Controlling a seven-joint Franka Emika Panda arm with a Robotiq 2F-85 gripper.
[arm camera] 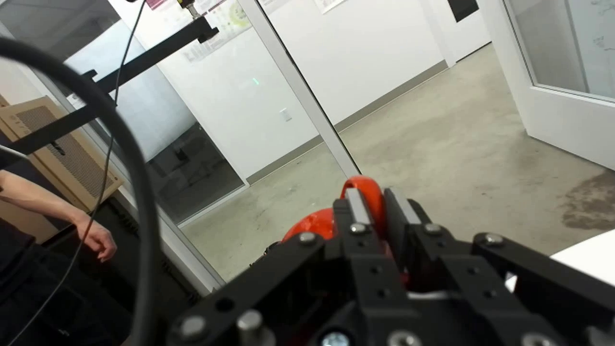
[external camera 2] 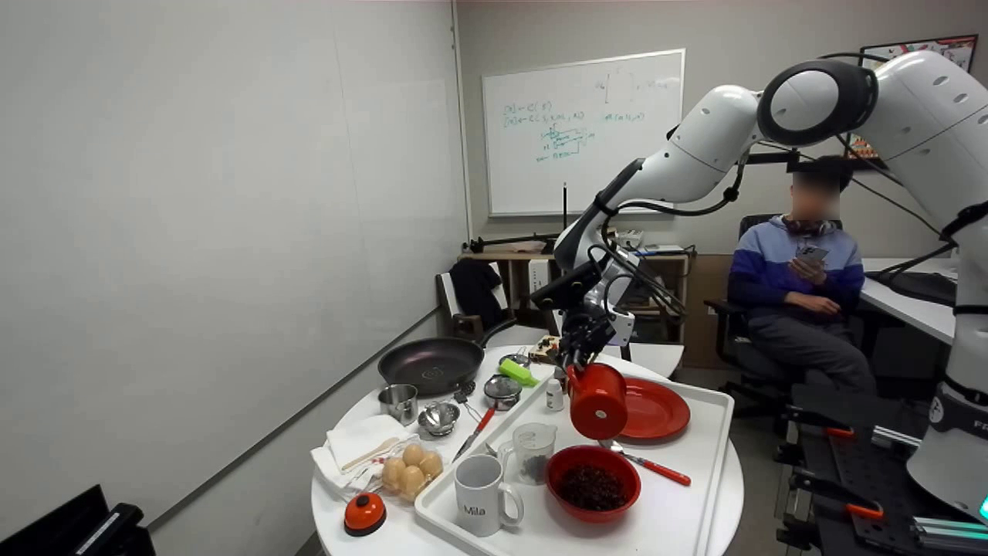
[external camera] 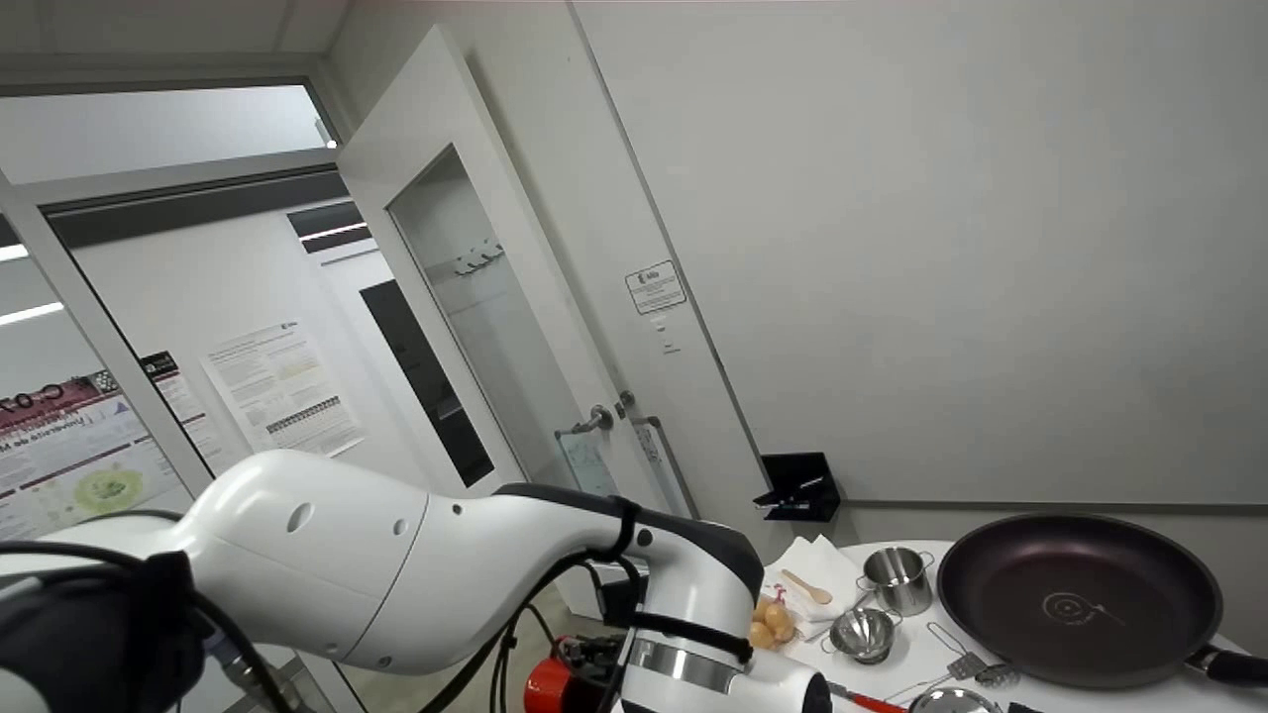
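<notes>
Between the clamped jaws of the gripper (arm camera: 373,194) sits the handle (arm camera: 368,186) of the red mug (external camera 2: 598,401), tilted above a white tray (external camera 2: 671,517). Clock dirs. from the mug, in an exterior view: red plate (external camera 2: 658,411) approx. 3 o'clock; red-handled utensil (external camera 2: 652,466) btwn 4 & 5; red bowl (external camera 2: 591,513) w/ dark contents (external camera 2: 593,488) at 6, close by. Approx. 8: clear measuring cup (external camera 2: 534,440), then white mug (external camera 2: 476,494) marked Mila; eggs (external camera 2: 411,473) farther out, off the tray. Dark frying pan (external camera 2: 431,366) btwn 9 & 10. Seated person (external camera 2: 799,270) w/ phone (external camera 2: 810,253) at 2, well apart.
</notes>
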